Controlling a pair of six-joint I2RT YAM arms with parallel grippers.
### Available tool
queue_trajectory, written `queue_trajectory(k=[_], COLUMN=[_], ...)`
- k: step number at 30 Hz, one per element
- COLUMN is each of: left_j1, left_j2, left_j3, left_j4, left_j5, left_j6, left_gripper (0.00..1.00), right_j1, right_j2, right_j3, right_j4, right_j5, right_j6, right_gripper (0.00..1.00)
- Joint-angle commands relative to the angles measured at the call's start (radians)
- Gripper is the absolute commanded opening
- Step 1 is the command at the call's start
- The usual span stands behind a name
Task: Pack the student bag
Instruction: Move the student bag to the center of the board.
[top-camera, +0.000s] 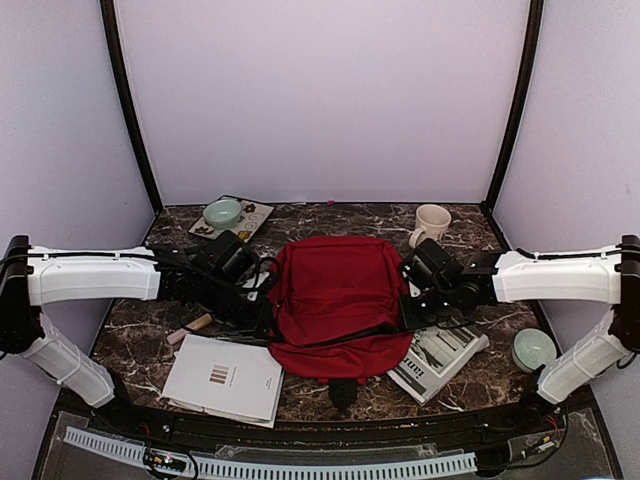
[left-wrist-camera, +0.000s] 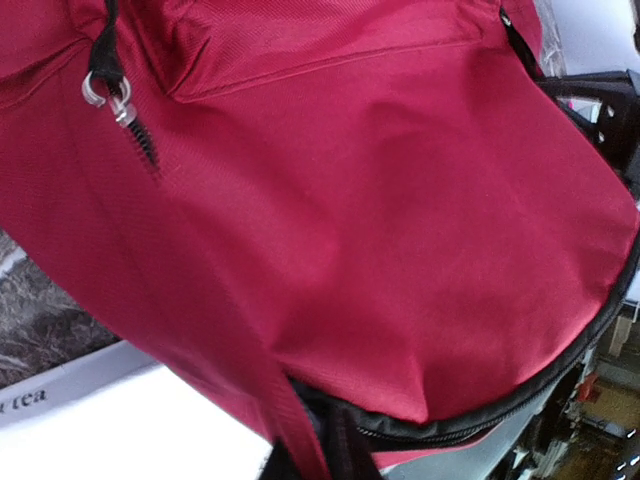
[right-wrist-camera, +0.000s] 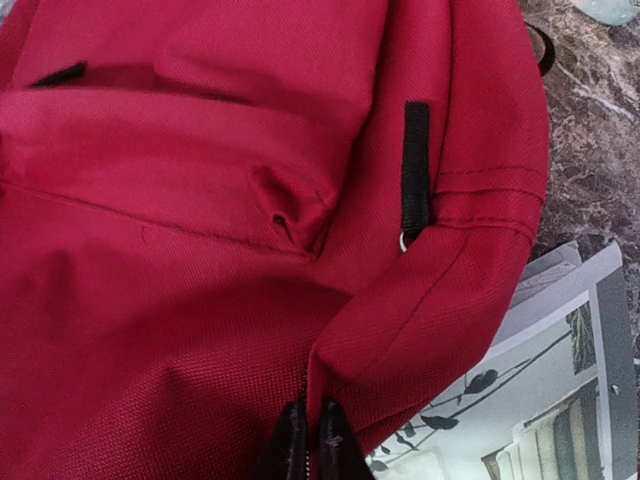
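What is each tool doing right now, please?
Left tool: closed on the student bag.
Right tool: closed on the student bag.

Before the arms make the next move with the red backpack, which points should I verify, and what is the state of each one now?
1. Grip of right fingers on backpack: ok, shut on a fabric fold.
2. Grip of left fingers: ok, shut on fabric, though mostly hidden.
3. Opening of backpack for packing: not ok, none shows.
4. Space between mug and backpack: ok, apart.
5. Space around magazine: not ok, backpack overlaps its corner.
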Motion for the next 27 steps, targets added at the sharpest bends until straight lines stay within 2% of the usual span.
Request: queue_trajectory(k=[1,6,10,14,19,27], left_j1=[-0.007,-0.005,0.012,0.074,0.152,0.224], left_j2=[0.038,0.091,0.166,0.268,0.367,0.525], left_j3=[0.025,0.123,0.263,0.388,0.498,0.672], left_j4=[0.063,0.055,-0.011,-0.074,-0.072,-0.088], left_j5=[0.001,-0.063,-0.116,-0.122,-0.097,-0.065], left_j6=[-0.01,0.038,0.098,0.14,0.19,0.262], left_gripper=[0.01,0.0,0.0,0.0,0.0,0.0], right_j1=[-0.007,-0.033,-0.094,-0.149,-0.216,-0.284], right_j2=[0.003,0.046,0.112,0.2,0.318,0.43], right_j3=[0.072,0.153,0.247,0.345,0.451,0.523], right_j4=[0.06,0.076,0.076,0.107,0.132,0.199], right_j5=[-0.006,0.034,0.044,0.023,-0.021,-0.129], right_j6=[-0.052,-0.117,-0.148,-0.175,-0.197,-0.206], right_gripper=[0.0,0.0,0.0,0.0,0.0,0.0])
